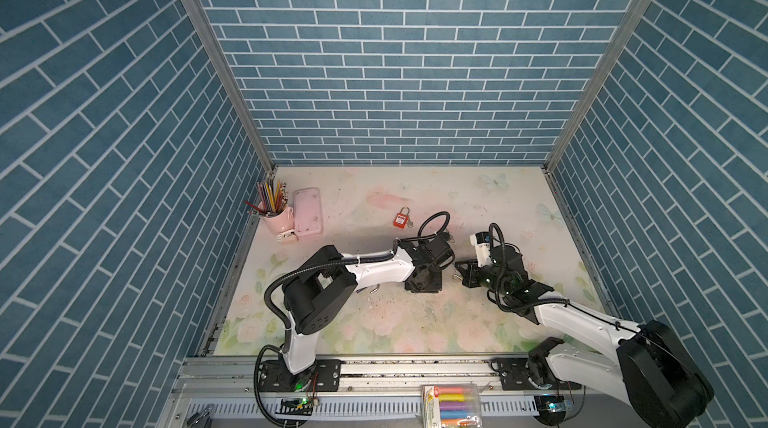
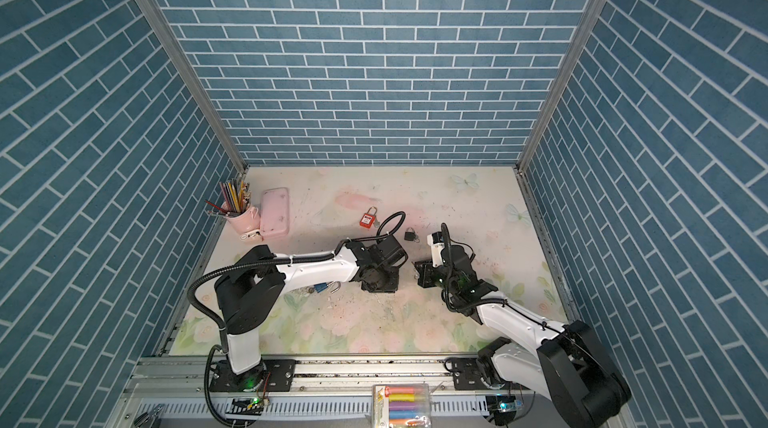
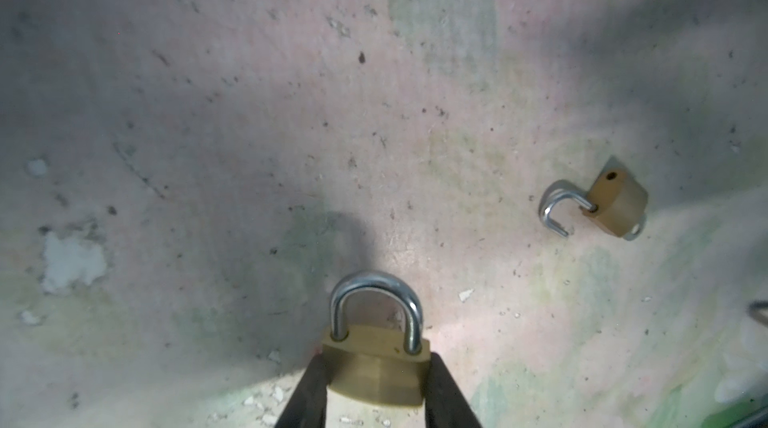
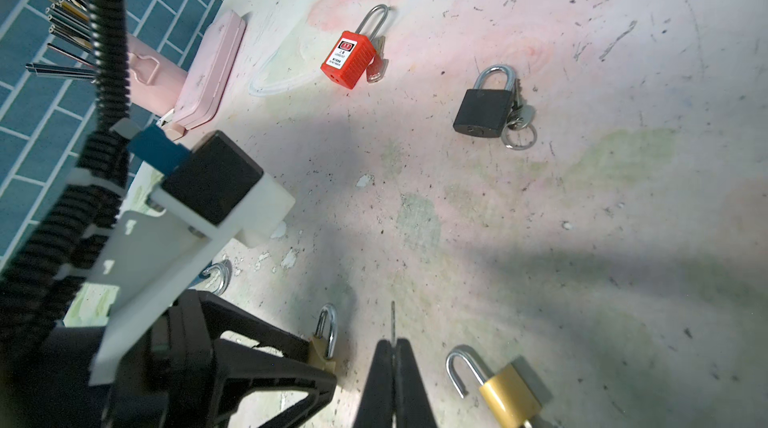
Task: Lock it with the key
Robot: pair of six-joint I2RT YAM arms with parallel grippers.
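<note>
L gripper [image 3: 376, 359] clamped on the sides of brass padlock [image 3: 374, 380], held low over the table [image 3: 208, 114], mid-workspace. Touching the table or not: cannot tell. Shackle looks seated, both legs in the body. R gripper [image 4: 392, 345] pinched shut on the key [image 4: 392, 322]. Only a thin blade shows, edge-on, so "key" is my read. Grippers face each other in both top views, near but apart.

Step in hand (my read): L sets the held lock down and lets it go. Keyway not visible in any view, prob. on the body's base, toward the L wrist.

To do it well:
- L arm lowers lock until the table bears it.
- R holds still, key clear of the lock. Blade is thin and could pivot in the fingers.
- L opens gently so body doesn't tip when let go.

Counts:
- Padlocks: 5. Brass held; second brass padlock [image 4: 505, 394], shackle open, just beside R gripper; black padlock [image 4: 484, 112]; red padlock [image 4: 351, 57]; blue padlock [image 2: 322, 288], shackle open, under L arm.
- Keys: 1 in R gripper; 1 by red lock; bunch on ring [image 4: 519, 134] by black lock, no. unclear.
- Pink cup [image 1: 276, 218] ×1, pencils too many to count; pink case [image 1: 308, 213] ×1; marker pack [image 1: 453, 405] ×1 at front rail.
</note>
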